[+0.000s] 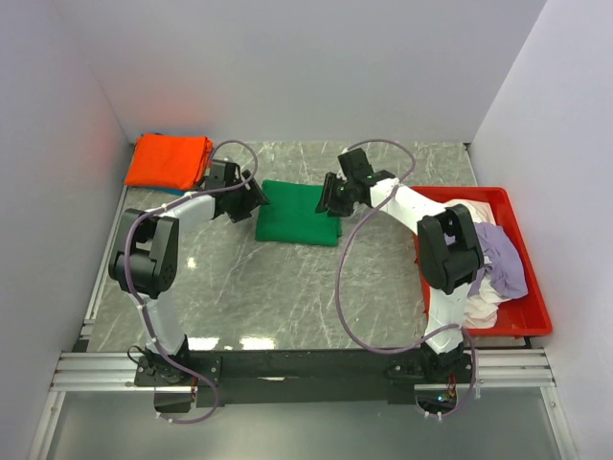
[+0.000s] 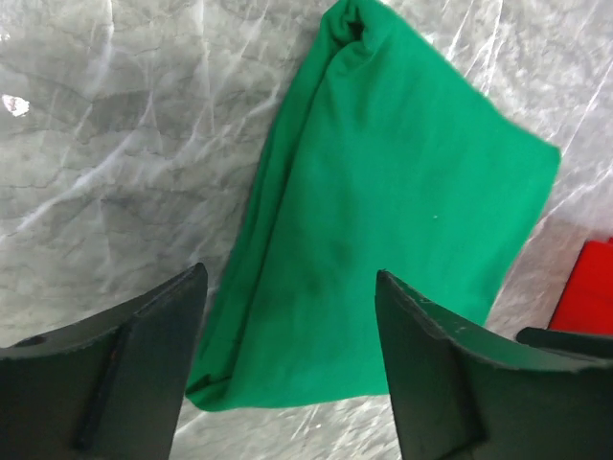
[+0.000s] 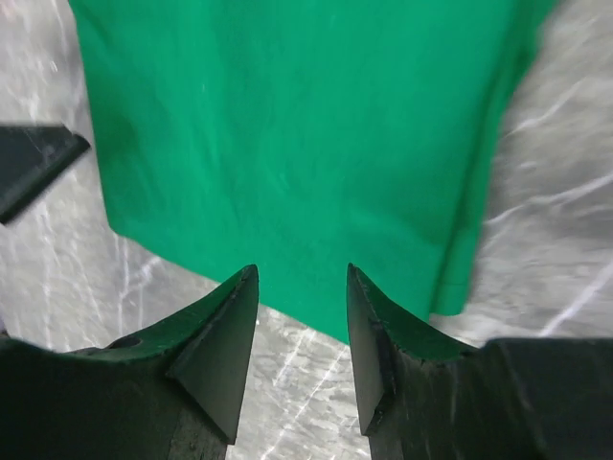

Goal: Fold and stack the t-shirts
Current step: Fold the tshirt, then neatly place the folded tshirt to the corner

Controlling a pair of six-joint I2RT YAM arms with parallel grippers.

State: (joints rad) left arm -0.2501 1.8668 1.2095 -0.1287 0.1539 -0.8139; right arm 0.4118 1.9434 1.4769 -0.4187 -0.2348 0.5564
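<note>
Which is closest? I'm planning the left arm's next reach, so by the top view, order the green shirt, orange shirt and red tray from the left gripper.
1. green shirt, mid-table, just right of the left gripper.
2. orange shirt, far left corner.
3. red tray, right edge.

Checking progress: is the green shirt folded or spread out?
Folded: the green shirt is a compact rectangle, with layered edges showing in both wrist views.

The green t-shirt (image 1: 299,213) lies folded into a flat rectangle at the middle of the table (image 1: 287,297), one long edge slightly rumpled. The orange t-shirt (image 1: 170,160) sits folded at the far left corner. The lilac t-shirt (image 1: 505,261) and white t-shirt (image 1: 487,299) lie crumpled together in the red tray (image 1: 522,321)
</note>
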